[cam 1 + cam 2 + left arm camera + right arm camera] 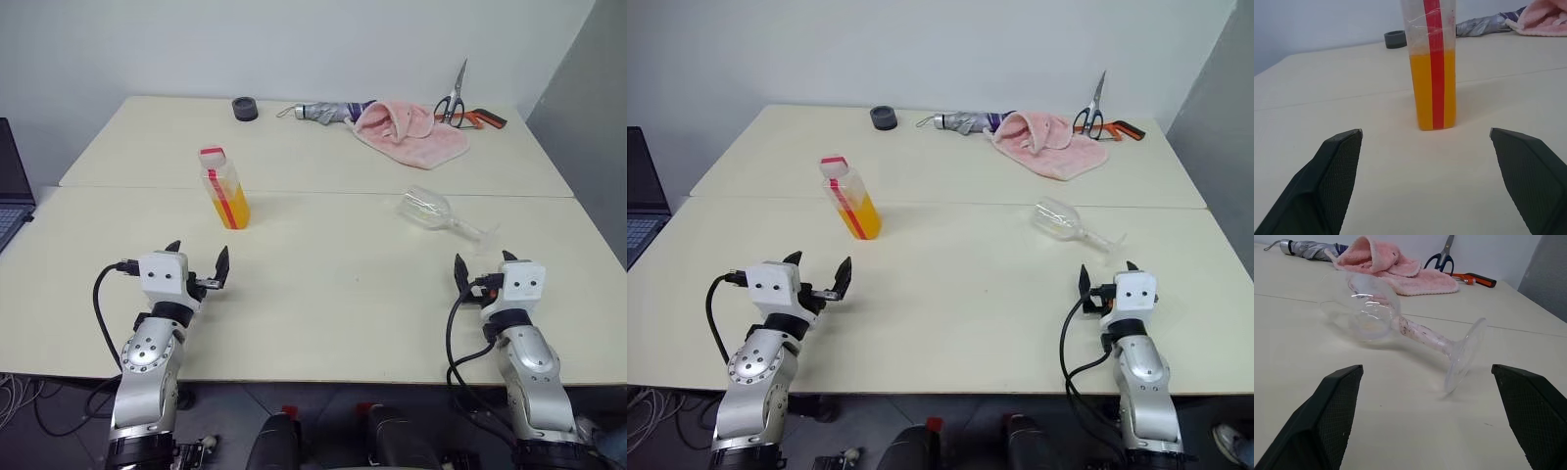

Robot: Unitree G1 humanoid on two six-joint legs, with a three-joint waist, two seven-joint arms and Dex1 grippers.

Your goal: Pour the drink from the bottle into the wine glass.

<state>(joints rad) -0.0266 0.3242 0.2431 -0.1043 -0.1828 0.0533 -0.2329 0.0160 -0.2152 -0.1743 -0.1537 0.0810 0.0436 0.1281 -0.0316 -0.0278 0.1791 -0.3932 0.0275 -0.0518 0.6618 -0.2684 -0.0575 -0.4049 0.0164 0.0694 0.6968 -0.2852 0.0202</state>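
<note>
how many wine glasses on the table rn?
1. The wine glass lies on its side on the table, ahead of the right gripper. None seem hidden.

Matt, smooth table [343,294]; clear glossy plastic bottle [224,188]; clear glass wine glass [438,212]; soft pink cloth towel [411,130] far right.

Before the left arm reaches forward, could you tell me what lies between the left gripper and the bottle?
Nothing: bare table runs from the open left gripper to the upright bottle, plain in the left wrist view.
</note>
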